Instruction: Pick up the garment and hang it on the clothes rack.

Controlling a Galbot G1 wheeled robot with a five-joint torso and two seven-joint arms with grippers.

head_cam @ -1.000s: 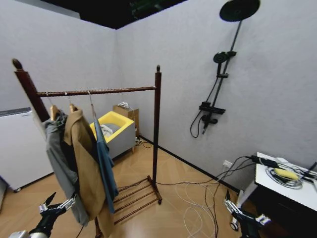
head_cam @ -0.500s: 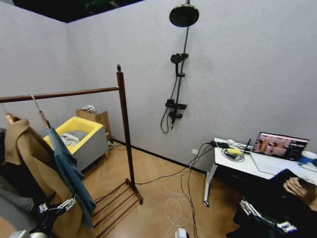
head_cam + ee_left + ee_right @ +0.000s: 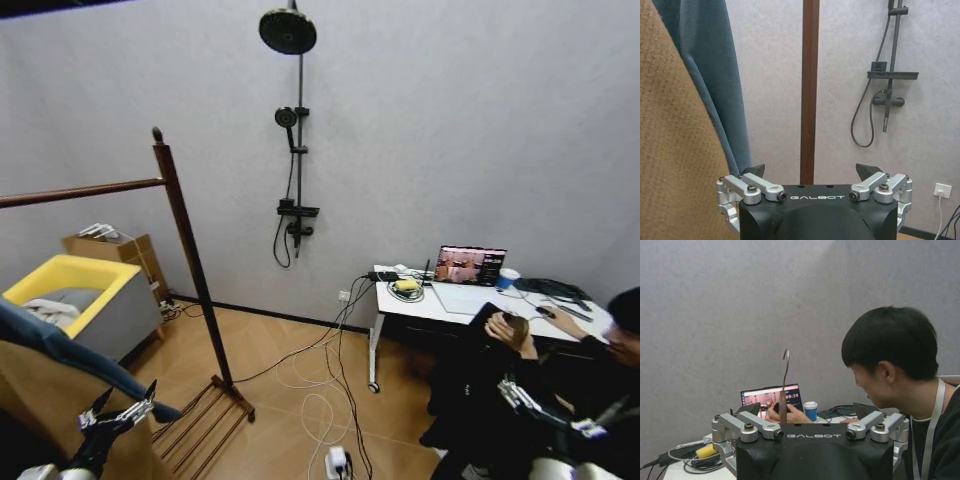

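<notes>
Head view: clothes rack (image 3: pixel 186 250) stands at frame left; garment (image 3: pixel 60 345) hangs off its bar, beside the tan coat (image 3: pixel 40 400), just above the left gripper (image 3: pixel 118 412), which is spread and empty. Right gripper (image 3: pixel 545 412) sits far from the rack, near a seated person; jaws are open.

Left wrist view: left gripper (image 3: pixel 810 172) spread wide, rack post straight ahead, garment (image 3: pixel 715 75) close beside it.

Right wrist view: right gripper (image 3: pixel 807 412) spread, empty; a hanger hook (image 3: pixel 784 385) sticks up beyond it.

Garment looks thin, light, floppy, probably slippery; likely best taken by the hanger, not the cloth.
</notes>
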